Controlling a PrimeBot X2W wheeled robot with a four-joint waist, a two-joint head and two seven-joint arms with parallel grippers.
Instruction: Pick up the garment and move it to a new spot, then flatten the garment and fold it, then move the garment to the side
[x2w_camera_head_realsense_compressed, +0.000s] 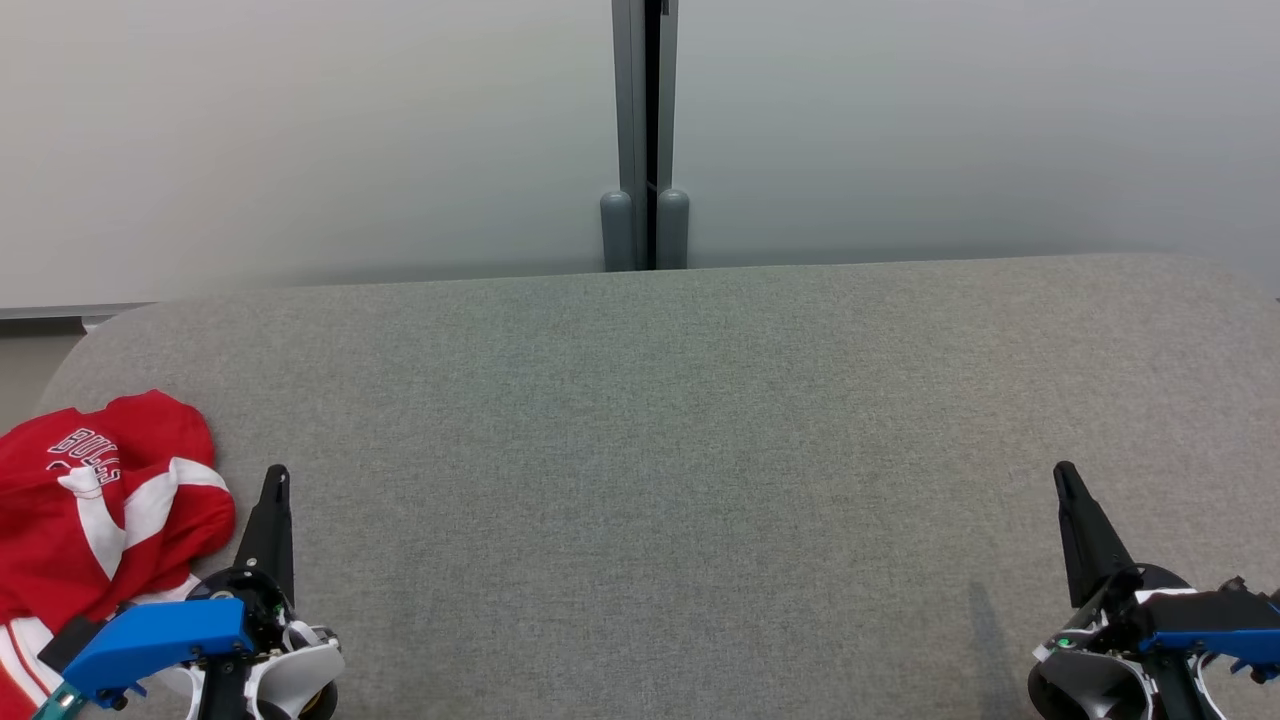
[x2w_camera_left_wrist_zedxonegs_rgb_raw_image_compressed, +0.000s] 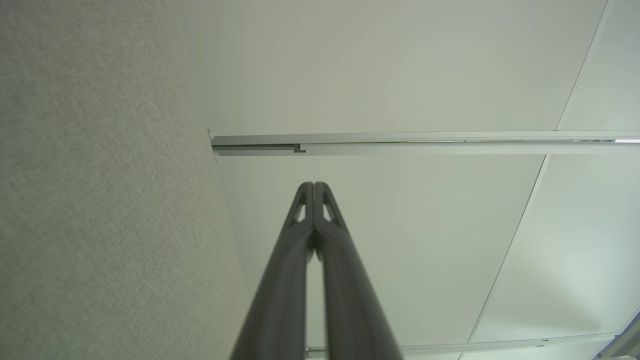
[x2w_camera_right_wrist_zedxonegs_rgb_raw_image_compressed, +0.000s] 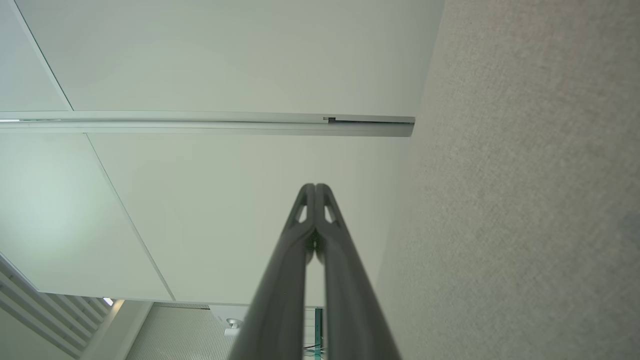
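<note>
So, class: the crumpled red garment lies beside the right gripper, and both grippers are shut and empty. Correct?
No: the head view shows the red garment lying beside the left gripper, not the right gripper. Both grippers are shut and empty.

The left hand (x2w_camera_left_wrist_zedxonegs_rgb_raw_image_compressed: 314, 186), fingers (x2w_camera_left_wrist_zedxonegs_rgb_raw_image_compressed: 296, 245) together, faces a pale wall (x2w_camera_left_wrist_zedxonegs_rgb_raw_image_compressed: 400, 65).

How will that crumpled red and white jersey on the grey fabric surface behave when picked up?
The crumpled red and white jersey lies in soft folds, so it will probably hang limp and unfold. It looks thin, so likely light. The grey fabric surface is textured, so pushing may bunch it rather than slide it.
</note>
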